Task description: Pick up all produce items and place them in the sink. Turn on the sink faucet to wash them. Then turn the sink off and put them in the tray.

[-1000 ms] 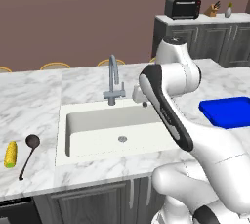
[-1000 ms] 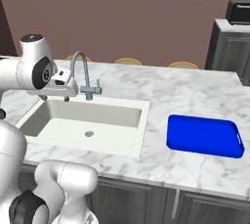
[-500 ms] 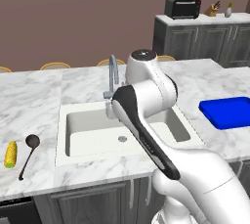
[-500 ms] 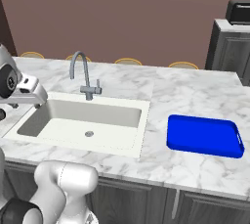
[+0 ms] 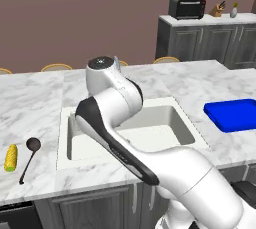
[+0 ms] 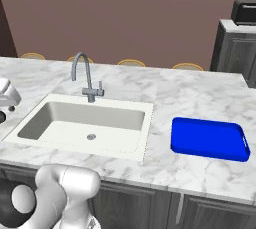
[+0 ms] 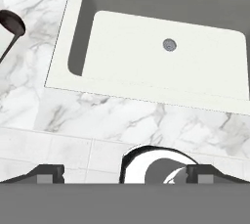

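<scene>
A: Where is the corn point(image 5: 10, 157) lying?

B: On the marble counter point(image 5: 35, 108), far left of the sink point(image 5: 125, 133), with the black ladle point(image 5: 29, 156) just beside it.

A: And the gripper point(image 7: 124, 173)?

B: Its fingers point(image 7: 46, 173) are standing spread wide, pinching nothing. The hand view is looking down on the sink's near rim, the drain point(image 7: 169, 45) ahead of the tips, the ladle bowl at the left edge.

A: So the corn is apart from the fingers?

B: Well apart, probably off to the ladle's side; it is hard to place exactly. The tray point(image 6: 209, 139) is sitting right of the sink, the faucet point(image 6: 85, 79) behind it.
</scene>
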